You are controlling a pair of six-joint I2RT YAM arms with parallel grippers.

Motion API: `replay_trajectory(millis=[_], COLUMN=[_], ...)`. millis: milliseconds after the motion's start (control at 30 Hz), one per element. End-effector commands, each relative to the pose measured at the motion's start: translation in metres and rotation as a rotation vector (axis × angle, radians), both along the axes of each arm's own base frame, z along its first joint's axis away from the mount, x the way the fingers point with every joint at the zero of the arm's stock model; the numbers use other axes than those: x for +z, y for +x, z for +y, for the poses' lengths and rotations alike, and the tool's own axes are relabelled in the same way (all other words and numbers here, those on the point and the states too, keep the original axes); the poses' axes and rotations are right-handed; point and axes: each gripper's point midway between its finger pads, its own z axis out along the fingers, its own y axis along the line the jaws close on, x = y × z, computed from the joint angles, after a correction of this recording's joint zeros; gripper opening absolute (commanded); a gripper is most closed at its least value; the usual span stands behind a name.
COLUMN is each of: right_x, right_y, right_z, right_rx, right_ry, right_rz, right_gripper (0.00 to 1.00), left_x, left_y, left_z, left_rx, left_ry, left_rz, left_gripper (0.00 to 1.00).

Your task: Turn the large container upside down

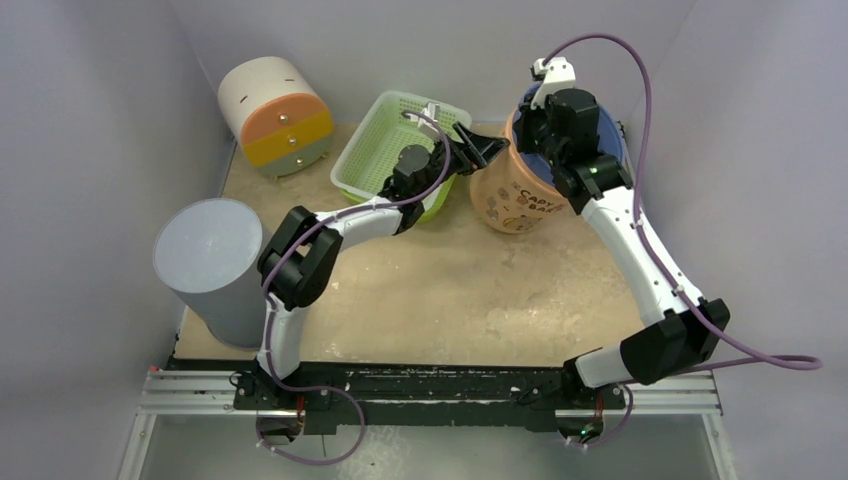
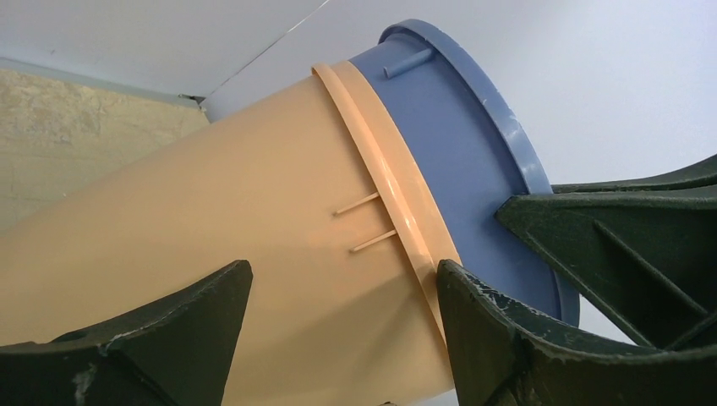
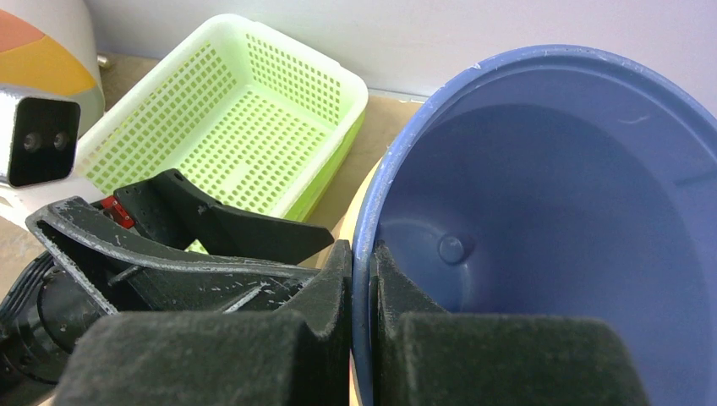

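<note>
- At the blue rim [image 3: 507, 63] of the large container [image 1: 515, 195], your right gripper [image 3: 362, 262] is pinching tight, with one pad pressing outside the wall and the other inside.
- Your left gripper [image 2: 342, 279] is gaping wide, its fingers [image 2: 199, 317] straddling the peach body beside the raised band. You cannot tell whether the pads are touching it.
- Your container is leaning at the far right of the table [image 1: 450, 290], with its mouth facing up and away toward the right wall and its base pointing toward the table's middle.
- A green basket [image 1: 385, 140] is sitting just left of it, with your left arm crossing its near side.
- Farther left, a white, orange and yellow drawer unit [image 1: 275, 115] is occupying the far corner, and a grey cylinder [image 1: 210, 260] is standing upright at the left edge.
</note>
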Motion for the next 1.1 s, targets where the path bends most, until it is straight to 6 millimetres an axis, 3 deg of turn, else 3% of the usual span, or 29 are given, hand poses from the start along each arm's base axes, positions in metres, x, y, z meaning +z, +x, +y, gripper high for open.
replay_trajectory(millis=[0,133,267,400,700,900,1067], right_x=[0.088,0.086,0.087,0.100,0.152,0.176,0.193], right_y=[0.001,0.002,0.001,-0.003,-0.025,-0.039,-0.042], right_z=[0.028,0.029,0.031,0.031,0.035,0.035,0.028], right_rx=[0.108,0.113,0.121,0.133,0.197,0.221,0.196], right_ry=[0.109,0.099,0.103,0.107,0.141,0.173,0.174], right_rz=[-0.276,-0.271,-0.272,-0.291,-0.373,-0.425,-0.464], right_gripper=[0.00,0.00,0.00,0.00,0.00,0.00,0.00], left_x=[0.026,0.030,0.017,-0.022,-0.124,-0.164,-0.183], left_y=[-0.023,-0.024,-0.020,-0.010,0.008,0.014,0.013], left_z=[-0.016,-0.018,-0.019,-0.020,-0.009,-0.007,-0.002], left_rx=[-0.077,-0.091,-0.083,-0.061,0.023,0.037,0.043], left_ry=[0.067,0.102,0.172,0.277,0.504,0.573,0.601], left_rz=[-0.029,-0.011,0.039,0.106,0.220,0.261,0.280], left_gripper=[0.77,0.77,0.77,0.77,0.76,0.76,0.75])
